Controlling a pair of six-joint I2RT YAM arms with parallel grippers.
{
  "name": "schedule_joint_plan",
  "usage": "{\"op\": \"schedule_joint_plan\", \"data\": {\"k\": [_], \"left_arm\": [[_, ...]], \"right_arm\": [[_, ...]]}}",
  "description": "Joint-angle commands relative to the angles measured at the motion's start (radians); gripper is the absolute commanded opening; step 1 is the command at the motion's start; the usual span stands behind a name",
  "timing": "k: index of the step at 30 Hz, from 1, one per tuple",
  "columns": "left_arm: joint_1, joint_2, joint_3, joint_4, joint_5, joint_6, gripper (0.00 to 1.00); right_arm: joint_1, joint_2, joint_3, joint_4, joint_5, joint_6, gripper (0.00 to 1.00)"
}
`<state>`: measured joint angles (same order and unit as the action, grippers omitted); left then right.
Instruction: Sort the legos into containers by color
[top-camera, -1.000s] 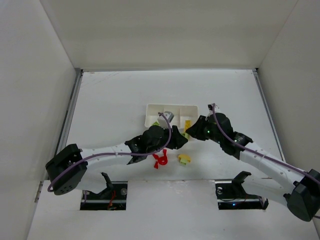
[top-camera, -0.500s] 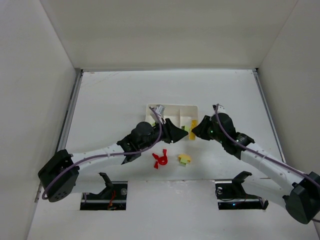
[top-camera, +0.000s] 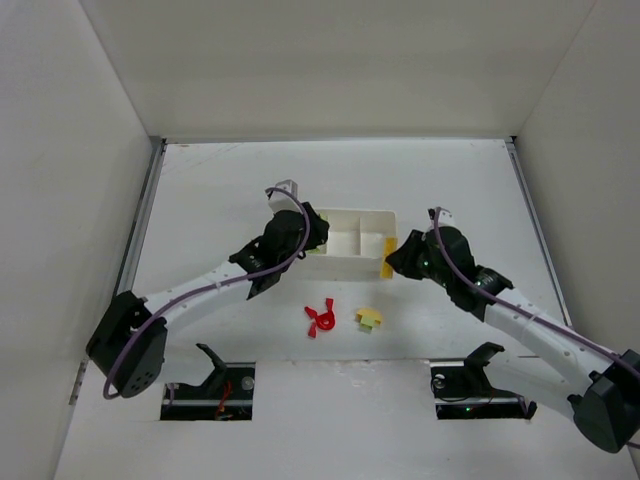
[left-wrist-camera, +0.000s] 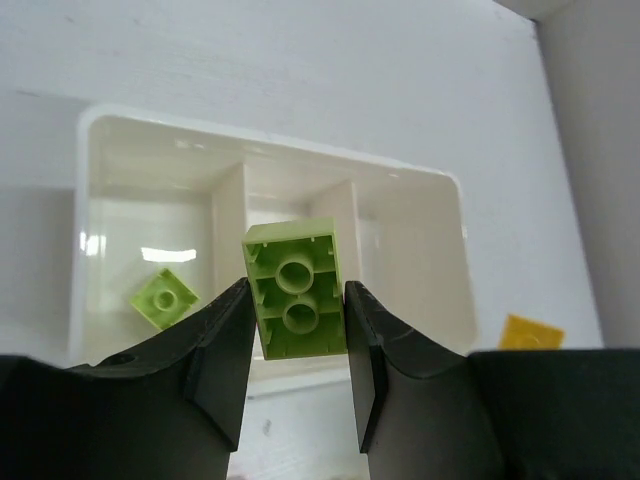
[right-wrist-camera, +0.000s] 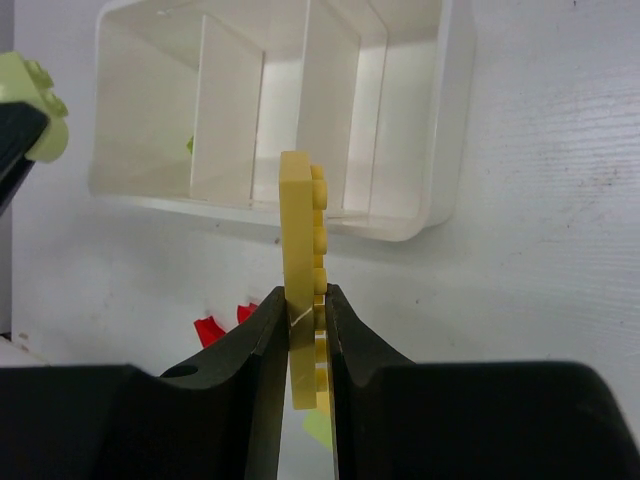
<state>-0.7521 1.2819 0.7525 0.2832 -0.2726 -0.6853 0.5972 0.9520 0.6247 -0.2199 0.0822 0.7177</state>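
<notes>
1. Light-green brick (left-wrist-camera: 295, 290) is pinched between the narrowly parted jaws of the left gripper (left-wrist-camera: 296, 330), at the 9 o'clock end of the white tray (left-wrist-camera: 90, 135). The tray's left compartment holds one small green brick (left-wrist-camera: 163, 298).
2. Yellow plate (right-wrist-camera: 300, 220) stands on edge in the almost closed right gripper (right-wrist-camera: 304, 310), at the tray's 3 o'clock.
3. At the tray's 6 o'clock, a red piece (top-camera: 320, 318) and a yellow-and-green cluster (top-camera: 369, 318) lie loose on the table (top-camera: 220, 200).
4. Sorting looks barely begun: one brick placed, two in hand, the loose ones untouched.
</notes>
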Motion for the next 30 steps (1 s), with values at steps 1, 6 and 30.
{"op": "schedule_joint_plan", "data": {"k": [1,6,30], "left_arm": [[0.004,0.055,0.086,-0.084,-0.134,0.099,0.25],[0.009,0.128,0.146,-0.168,-0.194,0.125,0.29],[-0.092,-0.093,-0.011,-0.062,-0.131,0.129,0.59]], "right_arm": [[0.011,0.011,0.047,0.022,0.021,-0.021,0.14],[0.013,0.025,0.07,0.028,0.027,-0.027,0.14],[-0.035,0.349,0.27,0.093,0.143,-0.124,0.17]]}}
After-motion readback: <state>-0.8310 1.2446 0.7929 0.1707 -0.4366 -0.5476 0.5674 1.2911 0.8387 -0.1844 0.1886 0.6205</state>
